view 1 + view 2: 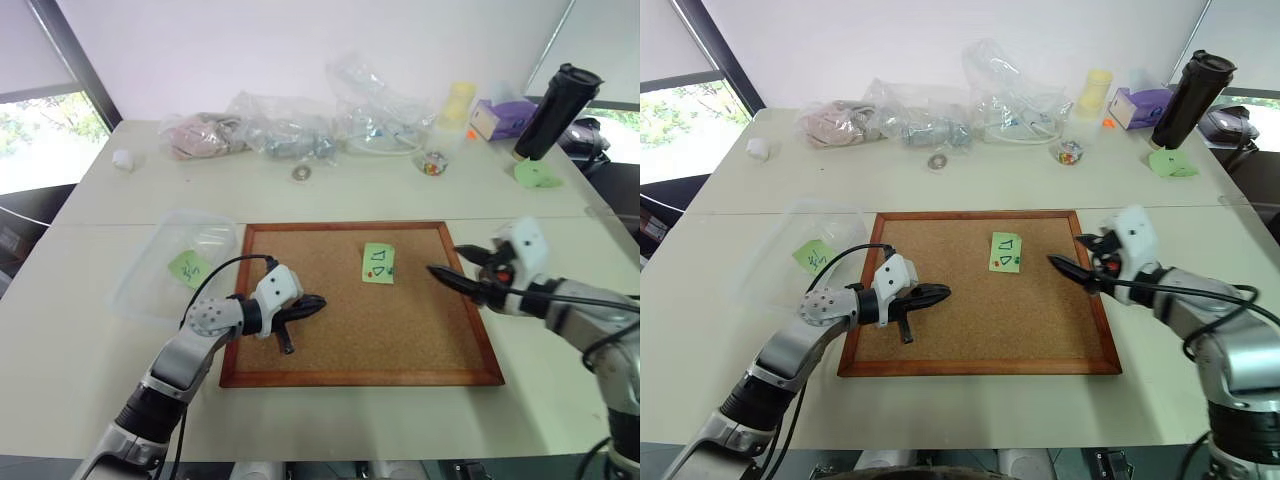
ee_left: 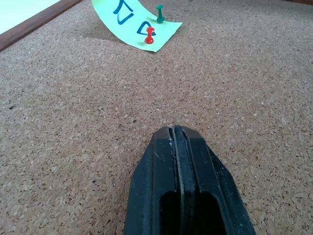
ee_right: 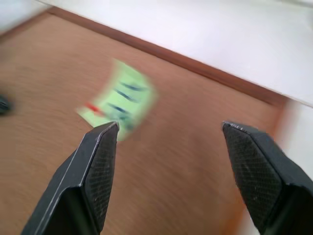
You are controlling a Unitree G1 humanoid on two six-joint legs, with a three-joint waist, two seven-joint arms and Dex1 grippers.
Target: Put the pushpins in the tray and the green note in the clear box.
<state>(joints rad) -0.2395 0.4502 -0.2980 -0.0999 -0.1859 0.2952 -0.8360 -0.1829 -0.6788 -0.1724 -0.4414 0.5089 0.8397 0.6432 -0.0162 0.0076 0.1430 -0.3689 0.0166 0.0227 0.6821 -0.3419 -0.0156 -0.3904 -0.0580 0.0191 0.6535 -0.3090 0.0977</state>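
The green note (image 1: 378, 263) with blue triangle outlines lies on the cork board (image 1: 330, 340), held by the pushpins at its near edge: a red one (image 2: 149, 35) and a green one (image 2: 159, 13). My left gripper (image 1: 315, 303) rests shut and empty over the board's left part, pointing toward the note. At the board's right edge my right gripper (image 1: 445, 260) hovers open, its fingers (image 3: 100, 161) aimed at the note with nothing between them. The clear box (image 1: 150, 270) sits left of the board. The tray is out of view.
A green note with a scribble (image 1: 190, 268) lies in the clear box. Wrinkly plastic bags (image 1: 290, 125), a yellow-capped bottle (image 1: 450, 125), a purple box (image 1: 500, 115), a black tumbler (image 1: 557, 110) and a green paper scrap (image 1: 536, 175) line the table's far side.
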